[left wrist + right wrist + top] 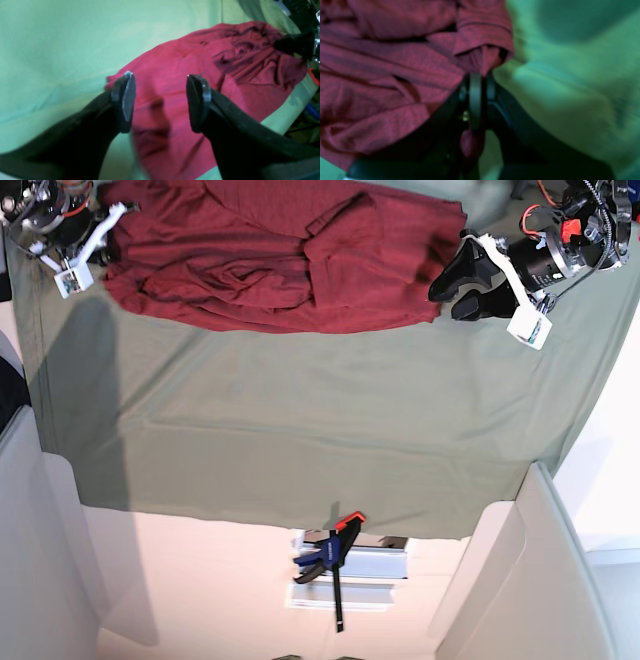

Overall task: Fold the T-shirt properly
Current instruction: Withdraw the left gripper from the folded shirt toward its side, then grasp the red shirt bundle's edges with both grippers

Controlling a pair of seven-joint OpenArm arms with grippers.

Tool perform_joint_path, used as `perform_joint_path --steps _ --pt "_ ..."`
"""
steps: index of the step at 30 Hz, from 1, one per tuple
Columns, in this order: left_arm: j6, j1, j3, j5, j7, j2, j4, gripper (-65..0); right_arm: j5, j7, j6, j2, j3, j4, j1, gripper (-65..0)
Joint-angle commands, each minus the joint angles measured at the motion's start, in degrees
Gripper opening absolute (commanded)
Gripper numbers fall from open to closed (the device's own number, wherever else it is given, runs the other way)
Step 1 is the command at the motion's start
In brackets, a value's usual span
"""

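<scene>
We see the shirt (280, 255) bunched along the far edge of the desk (300, 430), long axis running between our arms: our right pincer (476, 82) is clamped on one end, our left pincer (161, 100) hangs apart over the other.

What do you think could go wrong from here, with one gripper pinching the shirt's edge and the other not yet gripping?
1. The right gripper is shut on only a small bunched bit of the T-shirt, so the fabric may slip out when pulled.
2. The left gripper hangs open above the shirt; a one-sided pull could drag it askew.
3. The green cloth underneath could get pinched too.
</scene>
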Motion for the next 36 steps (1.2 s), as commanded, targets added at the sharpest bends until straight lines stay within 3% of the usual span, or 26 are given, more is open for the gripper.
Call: perform_joint_path --steps 1,8,15,18,23,29,36 --pt "-0.69 -0.50 -0.42 -1.14 -1.42 -0.76 0.31 -29.4 -0.17 0.94 -0.39 1.86 0.57 0.17 0.72 -65.0" --pt "-0.69 -0.52 -0.42 -0.09 -1.57 -0.76 -0.79 -29.4 0.42 1.01 -0.37 4.98 3.63 -2.16 0.72 -65.0" --pt "-0.69 -0.39 0.94 0.22 -2.71 -0.74 -3.43 -29.4 7.74 0.35 0.68 5.20 4.59 -0.83 0.72 -65.0" --pt "-0.69 -0.42 2.93 3.37 -4.96 -0.74 -6.43 -29.4 12.87 -1.20 0.96 4.55 4.59 1.90 0.74 -65.0" --pt "-0.69 -0.42 8.26 9.70 -9.55 -0.74 -11.26 -29.4 15.91 -4.61 0.96 0.50 4.57 8.35 0.72 -65.0" --pt "-0.69 -0.42 14.34 13.94 -12.17 -0.74 -12.70 -29.4 18.08 -4.81 0.96 -7.32 3.37 14.58 0.72 -65.0" --pt "-0.69 -0.44 15.98 13.90 -12.17 -0.74 -12.70 -29.4 15.82 -4.76 0.94 -16.02 -6.49 17.27 0.72 -65.0"
